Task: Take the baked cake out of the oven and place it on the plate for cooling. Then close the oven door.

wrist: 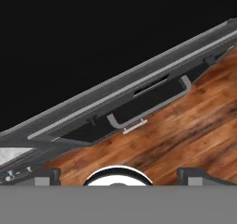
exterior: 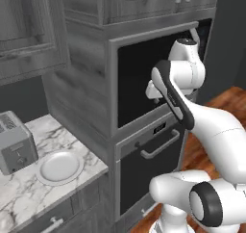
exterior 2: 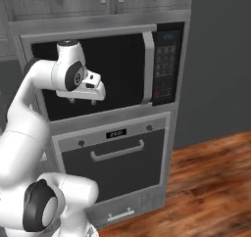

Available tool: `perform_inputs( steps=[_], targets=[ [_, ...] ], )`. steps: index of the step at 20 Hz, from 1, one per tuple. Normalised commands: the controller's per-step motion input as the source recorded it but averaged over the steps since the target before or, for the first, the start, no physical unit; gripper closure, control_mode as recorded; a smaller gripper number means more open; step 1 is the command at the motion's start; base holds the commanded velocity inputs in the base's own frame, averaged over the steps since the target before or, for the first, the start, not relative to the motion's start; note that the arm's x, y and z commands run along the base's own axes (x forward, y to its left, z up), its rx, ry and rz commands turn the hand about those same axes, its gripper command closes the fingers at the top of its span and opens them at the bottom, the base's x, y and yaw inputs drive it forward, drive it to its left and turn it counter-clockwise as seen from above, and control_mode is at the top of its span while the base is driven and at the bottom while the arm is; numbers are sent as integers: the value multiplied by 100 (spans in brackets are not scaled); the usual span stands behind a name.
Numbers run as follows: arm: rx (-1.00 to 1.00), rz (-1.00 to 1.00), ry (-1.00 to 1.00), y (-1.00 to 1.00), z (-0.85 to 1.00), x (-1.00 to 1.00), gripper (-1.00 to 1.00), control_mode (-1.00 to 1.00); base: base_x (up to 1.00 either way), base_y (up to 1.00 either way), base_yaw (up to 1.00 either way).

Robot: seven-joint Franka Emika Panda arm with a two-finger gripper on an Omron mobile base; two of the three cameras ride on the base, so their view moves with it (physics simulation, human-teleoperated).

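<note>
The grey steel oven (exterior 2: 112, 133) sits below a larger black-glass unit, and its dark oven door (exterior 2: 115, 170) is shut, with the silver bar handle (exterior 2: 117, 150) across the top. The door (exterior: 149, 172) and handle (exterior: 161, 144) also show in the left base view. The baked cake is hidden. A round white plate (exterior: 60, 167) lies bare on the marble counter to the left. My gripper (exterior 2: 83, 100) hangs open in front of the black glass, above the oven and pointing down. In the hand view its fingertips (wrist: 44, 174) stand wide apart below the oven handle (wrist: 150, 105).
A grey toaster (exterior: 17, 149) stands beside the plate on the marble counter (exterior: 29, 188). The black-glass unit (exterior 2: 122, 69) has a keypad at its right. Grey cabinets (exterior: 72, 6) hang above. Wooden floor (exterior 2: 211, 182) spreads in front of the oven.
</note>
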Motion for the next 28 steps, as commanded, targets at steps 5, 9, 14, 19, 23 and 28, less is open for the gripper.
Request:
perform_inputs(
  steps=[5, 9, 14, 19, 23, 28],
  targets=[
    [0, 0, 0, 0, 0, 0, -100, 100, -48, 51, -40],
    [0, 0, 0, 0, 0, 0, -100, 100, -18, 32, -36],
    [0, 0, 0, 0, 0, 0, -100, 100, -10, 13, -34],
    [0, 0, 0, 0, 0, 0, -100, 100, -25, 46, -26],
    [0, 0, 0, 0, 0, 0, -100, 100, -21, 54, -15],
    [0, 0, 0, 0, 0, 0, -100, 100, 0, 47, -8]
  ],
)
